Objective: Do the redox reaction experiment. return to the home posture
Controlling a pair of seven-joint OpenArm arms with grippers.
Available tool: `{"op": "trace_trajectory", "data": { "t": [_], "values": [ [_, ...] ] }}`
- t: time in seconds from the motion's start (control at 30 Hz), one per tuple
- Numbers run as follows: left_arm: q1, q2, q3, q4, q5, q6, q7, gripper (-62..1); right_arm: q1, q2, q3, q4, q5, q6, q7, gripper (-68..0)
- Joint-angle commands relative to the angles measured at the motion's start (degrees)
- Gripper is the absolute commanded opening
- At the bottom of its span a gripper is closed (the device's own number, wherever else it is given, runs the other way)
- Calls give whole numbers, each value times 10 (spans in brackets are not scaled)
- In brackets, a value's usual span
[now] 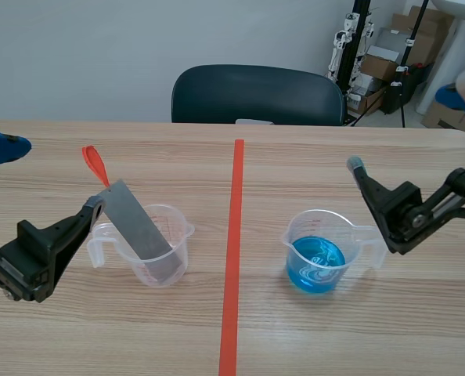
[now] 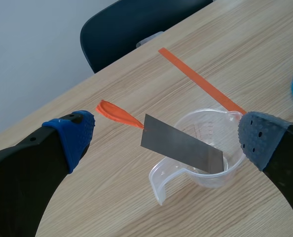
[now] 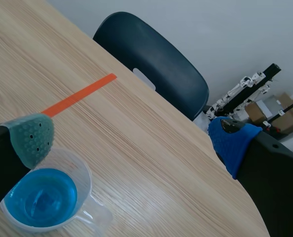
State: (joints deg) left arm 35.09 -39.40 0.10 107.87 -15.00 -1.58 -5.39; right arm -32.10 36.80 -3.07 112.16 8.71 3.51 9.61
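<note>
The left jaws stand wide open and hold nothing; their blue pads [image 2: 75,136] are well apart. Ahead of them and a little below, nearer the one finger than the other, stands the clear measuring cup [image 2: 233,163]. The grey metal strip [image 2: 181,148] leans in it, its lower end down in the cup and its upper end out over the rim toward the jaws. An orange tag [image 2: 118,113] hangs off that upper end.

The right jaws are open and empty too. The second cup [image 3: 83,170], holding the blue liquid [image 3: 40,197], sits just below and beside the green-padded finger [image 3: 33,138], not between the two fingers. The blue-padded finger is well off to the other side. The green pad does not touch the rim.

The strip looks thin, stiff, light and smooth, so it would likely slip in a loose pinch. The place to hold it is the free upper end near the tag, gripped flat across its faces. Its cup is thin, light plastic with no liquid visible to weigh it down, and the leaning strip acts as a lever, so a nudge could tip it. The blue cup is steadier but would slosh; its handle or its wall below the rim is the sensible hold.

With both jaws empty, going home seems to need only a clean lift away from the cups on the table [image 1: 295,164].
</note>
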Motion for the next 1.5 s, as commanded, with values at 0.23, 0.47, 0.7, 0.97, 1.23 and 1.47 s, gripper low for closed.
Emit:
{"op": "trace_trajectory", "data": {
  "t": [0.23, 0.47, 0.7, 0.97, 1.23, 1.47],
  "values": [
    [0, -3, -1, 11, -4, 3, -25, 6, 6, 7, 12, -34, 2, 4, 56, 4],
    [0, -3, -1, 11, -3, 3, -26, 6, 9, 7, 12, -34, 3, 4, 56, 4],
    [0, -3, -1, 11, -2, 3, -25, 6, 8, 7, 15, -34, 8, -5, 56, 4],
    [0, -3, -1, 11, -2, 3, -25, 6, 8, 7, 23, -34, 70, -7, 62, 4],
    [0, -3, -1, 11, -2, 3, -25, 6, 8, 7, 23, -34, 70, -7, 63, 4],
    [0, -3, -1, 11, -2, 3, -25, 6, 8, 7, 23, -34, 70, -7, 63, 4]
  ]
}}
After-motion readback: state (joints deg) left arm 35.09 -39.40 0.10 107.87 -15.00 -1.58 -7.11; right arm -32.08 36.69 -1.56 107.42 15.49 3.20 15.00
